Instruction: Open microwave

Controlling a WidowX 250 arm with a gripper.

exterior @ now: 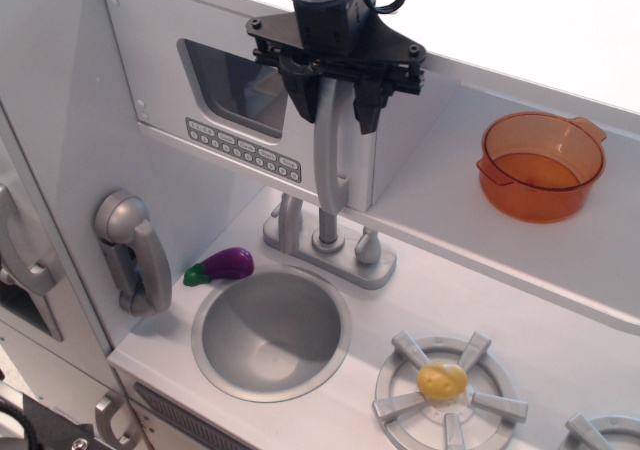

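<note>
Grey toy-kitchen panels filled the view, with a white wall behind. At the upper centre the black gripper (334,100) hung over the top end of the long silver vertical handle (328,150); its two fingers (300,98) stood apart, one on either side of the handle, and whether they pressed on it could not be told. That handle belonged to the microwave (200,100), set in the upper left, its door carrying a dark window (235,85) and a row of small buttons (243,149); the door lay nearly flush with its box. Below the handle stood the faucet (330,240), then the round sink (270,332) with a purple toy eggplant (224,265) at its left rim. A silver phone handset (130,252) hung on the left wall. An orange pot (542,165) sat on the right-hand shelf, and a yellow piece (442,379) rested on the burner (450,395).
</note>
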